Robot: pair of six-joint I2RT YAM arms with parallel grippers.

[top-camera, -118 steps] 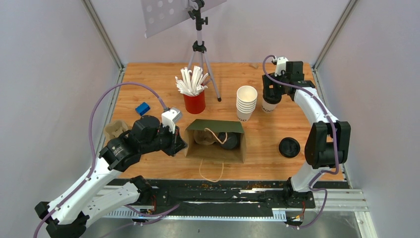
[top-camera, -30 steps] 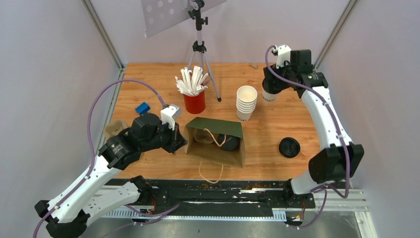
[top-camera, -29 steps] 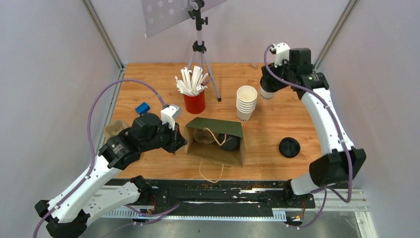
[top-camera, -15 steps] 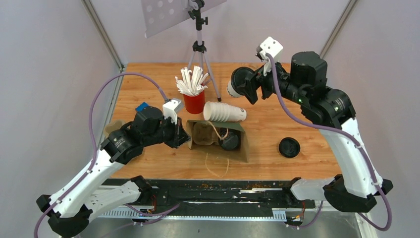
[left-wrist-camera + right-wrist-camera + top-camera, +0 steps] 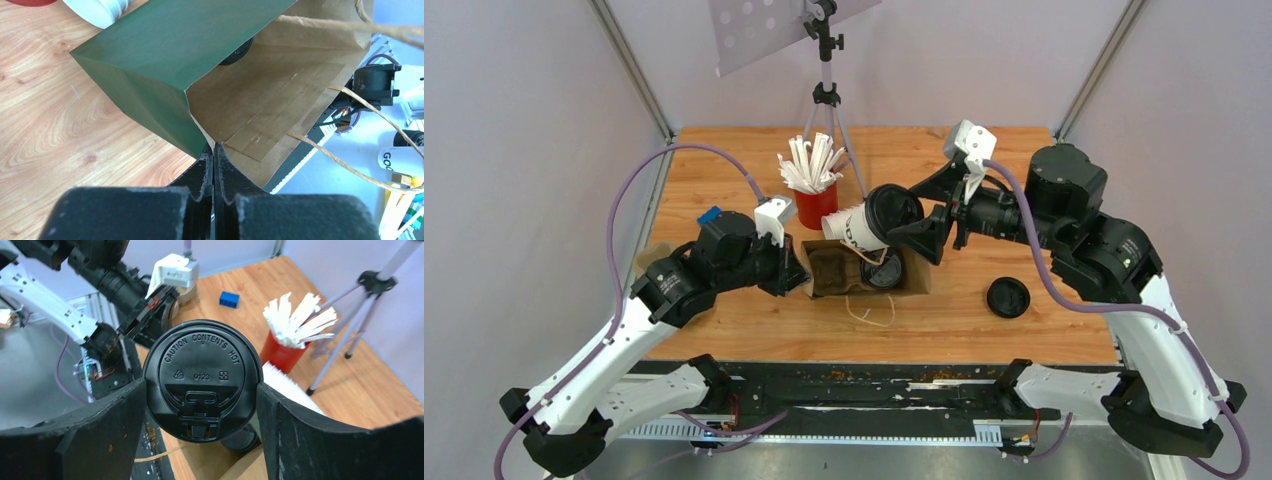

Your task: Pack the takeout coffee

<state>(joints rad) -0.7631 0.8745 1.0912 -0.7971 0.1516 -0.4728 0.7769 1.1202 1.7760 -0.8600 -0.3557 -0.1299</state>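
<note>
My right gripper (image 5: 916, 228) is shut on the takeout coffee (image 5: 864, 226), a white paper cup with a black lid (image 5: 202, 377). It holds the cup tilted on its side just above the mouth of the paper bag (image 5: 911, 282). In the right wrist view the lid faces the camera between both fingers. My left gripper (image 5: 797, 277) is shut on the bag's left rim (image 5: 197, 120), jaws pressed together on the paper. The bag is green outside and brown inside. It holds a black-lidded cup (image 5: 886, 276) and a brown holder (image 5: 829, 270).
A loose black lid (image 5: 1008, 297) lies on the table at the right. A red cup of straws (image 5: 816, 205) and a tripod (image 5: 827, 95) stand behind the bag. The stack of white cups (image 5: 289, 389) lies toppled by the red cup. A blue block (image 5: 711, 214) is at the left.
My right arm has carried the lidded cup from the back right to over the bag and tilted it. The stack of cups fell over. My left gripper has raised the bag's rim a little.
</note>
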